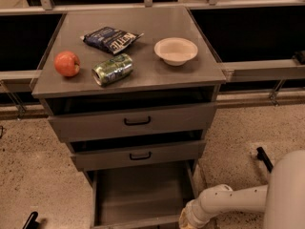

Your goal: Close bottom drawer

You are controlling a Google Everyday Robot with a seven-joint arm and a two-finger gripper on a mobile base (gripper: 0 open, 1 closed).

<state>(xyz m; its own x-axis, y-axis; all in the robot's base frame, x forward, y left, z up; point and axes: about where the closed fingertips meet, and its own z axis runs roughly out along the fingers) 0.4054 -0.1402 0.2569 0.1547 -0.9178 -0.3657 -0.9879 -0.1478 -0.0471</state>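
Observation:
The bottom drawer (pixel 143 194) is pulled far out at the foot of the grey cabinet, showing its deep, plain, empty tray. Its front is cut off by the bottom edge of the view, so the handle is hidden. My gripper (pixel 187 221) is at the drawer's front right corner, at the very bottom of the view, with most of it out of sight. My white arm (pixel 238 202) reaches in from the lower right.
The top drawer (pixel 136 121) and middle drawer (pixel 138 155) stand slightly ajar. On the cabinet top lie an apple (pixel 66 63), a green can (pixel 113 69), a chip bag (pixel 112 38) and a bowl (pixel 176 50). A black object (pixel 264 159) lies on the floor at the right.

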